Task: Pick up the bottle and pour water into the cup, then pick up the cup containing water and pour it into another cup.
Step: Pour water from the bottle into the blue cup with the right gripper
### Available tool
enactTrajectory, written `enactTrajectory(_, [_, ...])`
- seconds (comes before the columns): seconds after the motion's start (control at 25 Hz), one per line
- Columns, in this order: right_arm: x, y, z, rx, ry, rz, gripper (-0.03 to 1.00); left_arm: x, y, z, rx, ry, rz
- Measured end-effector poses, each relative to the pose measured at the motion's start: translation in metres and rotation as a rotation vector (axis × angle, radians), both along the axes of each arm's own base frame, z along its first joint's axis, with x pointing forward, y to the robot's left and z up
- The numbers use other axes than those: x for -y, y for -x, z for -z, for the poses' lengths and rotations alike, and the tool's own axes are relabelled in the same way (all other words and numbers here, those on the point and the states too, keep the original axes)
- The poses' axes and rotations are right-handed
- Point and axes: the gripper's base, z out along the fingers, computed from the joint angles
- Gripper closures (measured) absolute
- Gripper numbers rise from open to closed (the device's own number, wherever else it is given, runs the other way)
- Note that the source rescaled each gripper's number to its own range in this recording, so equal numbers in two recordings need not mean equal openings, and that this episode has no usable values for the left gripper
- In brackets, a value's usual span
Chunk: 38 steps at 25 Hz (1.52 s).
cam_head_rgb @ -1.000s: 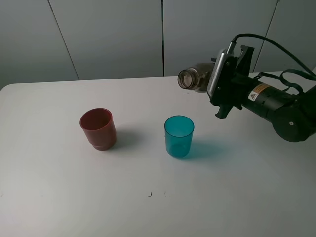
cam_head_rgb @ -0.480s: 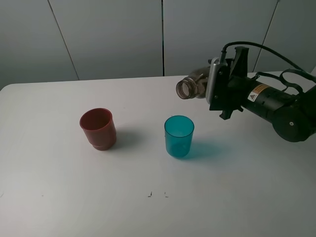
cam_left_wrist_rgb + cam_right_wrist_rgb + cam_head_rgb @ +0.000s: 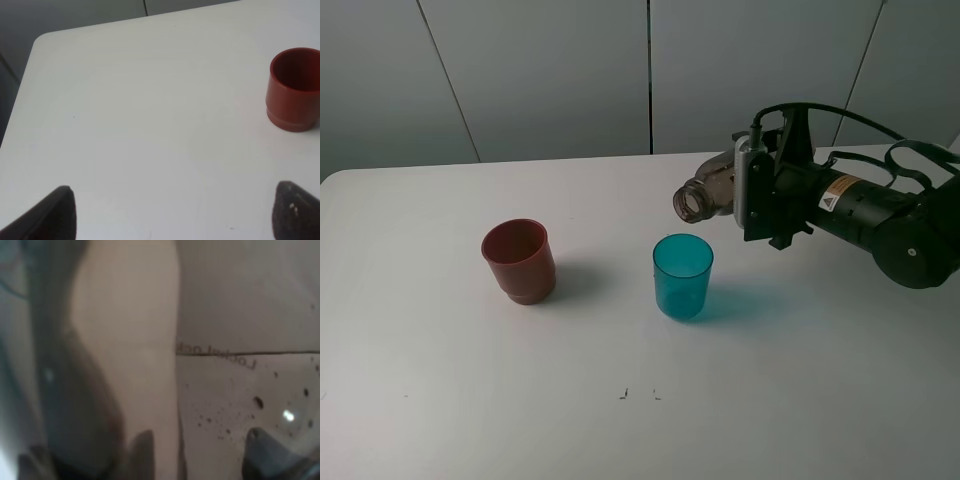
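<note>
We saw a wide white worktop [image 3: 470, 400] that filled most of the high view. Its surface was plain, with only two small dark marks [image 3: 623, 394] toward the near side. At the far left its corner [image 3: 332, 178] was rounded. Behind it stood a pale grey wall [image 3: 550, 70] made of flat panels. Thin dark seams [image 3: 650, 75] separated them, one upright in the middle and others leaning to the sides. The light was soft and even, and the shadows on the white surface were weak. In the left wrist view, beyond the rounded corner, we saw a darker grey zone [image 3: 7, 90] which we could not identify.
</note>
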Motion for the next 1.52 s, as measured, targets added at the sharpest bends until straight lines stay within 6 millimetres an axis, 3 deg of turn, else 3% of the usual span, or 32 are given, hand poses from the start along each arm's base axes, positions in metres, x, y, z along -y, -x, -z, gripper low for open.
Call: enactTrajectory(1.52, [0.0057,-0.0029,-0.0004,0.050,0.091,0.045,0.97,0.0000,0.0000,0.0000,0.000,0.002,-0.001])
